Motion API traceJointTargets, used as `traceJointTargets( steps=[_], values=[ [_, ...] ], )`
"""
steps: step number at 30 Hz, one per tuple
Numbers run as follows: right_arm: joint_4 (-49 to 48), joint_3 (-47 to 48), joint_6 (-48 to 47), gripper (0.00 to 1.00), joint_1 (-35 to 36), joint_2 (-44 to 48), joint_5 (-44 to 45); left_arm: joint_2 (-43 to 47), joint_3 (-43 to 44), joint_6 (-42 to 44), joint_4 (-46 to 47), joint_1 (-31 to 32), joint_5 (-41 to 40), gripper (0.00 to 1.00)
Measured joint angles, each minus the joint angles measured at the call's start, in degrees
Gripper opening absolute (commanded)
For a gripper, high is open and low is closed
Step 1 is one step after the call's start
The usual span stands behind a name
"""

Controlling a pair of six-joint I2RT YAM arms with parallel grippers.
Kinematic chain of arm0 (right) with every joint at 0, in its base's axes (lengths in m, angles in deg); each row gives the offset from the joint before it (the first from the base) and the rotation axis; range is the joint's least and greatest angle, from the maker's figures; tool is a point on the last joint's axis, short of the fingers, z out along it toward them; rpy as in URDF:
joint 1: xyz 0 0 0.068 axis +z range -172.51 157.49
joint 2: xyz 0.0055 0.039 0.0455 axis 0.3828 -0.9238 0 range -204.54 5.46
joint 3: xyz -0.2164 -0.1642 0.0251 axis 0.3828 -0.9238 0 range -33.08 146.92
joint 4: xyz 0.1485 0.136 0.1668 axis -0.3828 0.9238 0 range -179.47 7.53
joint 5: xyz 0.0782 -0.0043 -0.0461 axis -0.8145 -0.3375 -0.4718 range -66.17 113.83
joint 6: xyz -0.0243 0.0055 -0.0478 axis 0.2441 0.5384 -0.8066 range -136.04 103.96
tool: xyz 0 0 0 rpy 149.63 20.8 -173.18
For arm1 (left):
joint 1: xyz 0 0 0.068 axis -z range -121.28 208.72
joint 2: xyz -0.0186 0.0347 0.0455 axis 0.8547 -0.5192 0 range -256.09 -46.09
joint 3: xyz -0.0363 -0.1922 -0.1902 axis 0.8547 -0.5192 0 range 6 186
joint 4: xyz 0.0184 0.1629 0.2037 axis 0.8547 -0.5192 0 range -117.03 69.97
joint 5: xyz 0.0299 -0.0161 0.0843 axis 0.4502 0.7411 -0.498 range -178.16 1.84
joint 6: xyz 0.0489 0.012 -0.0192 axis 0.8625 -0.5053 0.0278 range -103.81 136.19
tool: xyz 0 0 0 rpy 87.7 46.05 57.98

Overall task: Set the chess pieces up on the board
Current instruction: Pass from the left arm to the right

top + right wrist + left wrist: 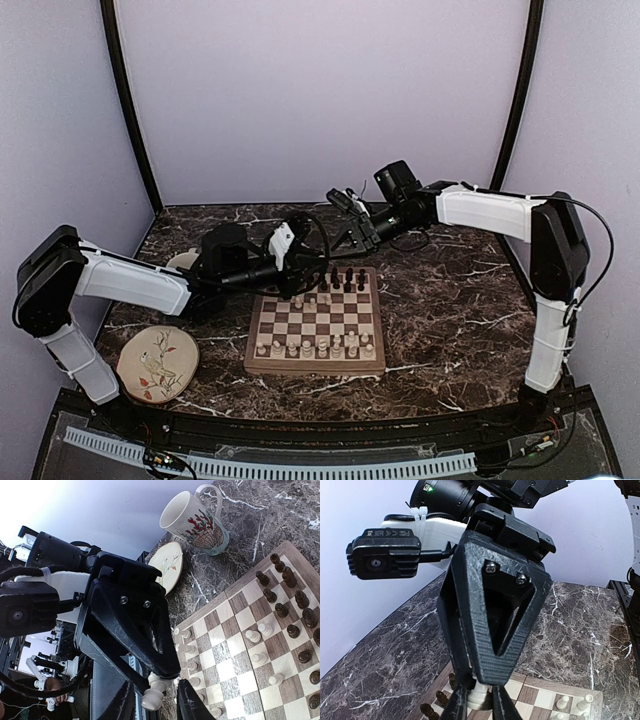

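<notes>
The board [315, 368] lies mid-table, with dark chess pieces [340, 280] along its far rows and white ones [315, 348] along the near row. My left gripper [479, 707] is shut on a cream-white piece [479, 695] held high near the board's far edge. My right gripper [155, 705] is open, with a finger on either side of that same white piece [156, 692] and a gap on each side. The two grippers meet tip to tip: left [312, 265], right [345, 245]. A few white pieces [255, 635] stand mid-board.
A round bird-patterned plate [158, 362] lies at the near left. A white mug with red coral print [195, 522] stands left of the board, behind my left arm. The table is dark marble, walled at the back and sides.
</notes>
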Motion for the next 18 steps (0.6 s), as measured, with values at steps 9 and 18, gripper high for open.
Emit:
traceJointTargets(
  steps=[9,18],
  values=[
    [0.04,0.0,-0.48,0.11,0.09,-0.09,0.04,0.0,-0.04,-0.39,0.37,-0.02,-0.11,0.3],
    [4.42,1.77,-5.95,0.09,0.11,-0.31,5.44,1.62,-0.02,1.01,-4.57,0.04,-1.36,0.97]
  ],
)
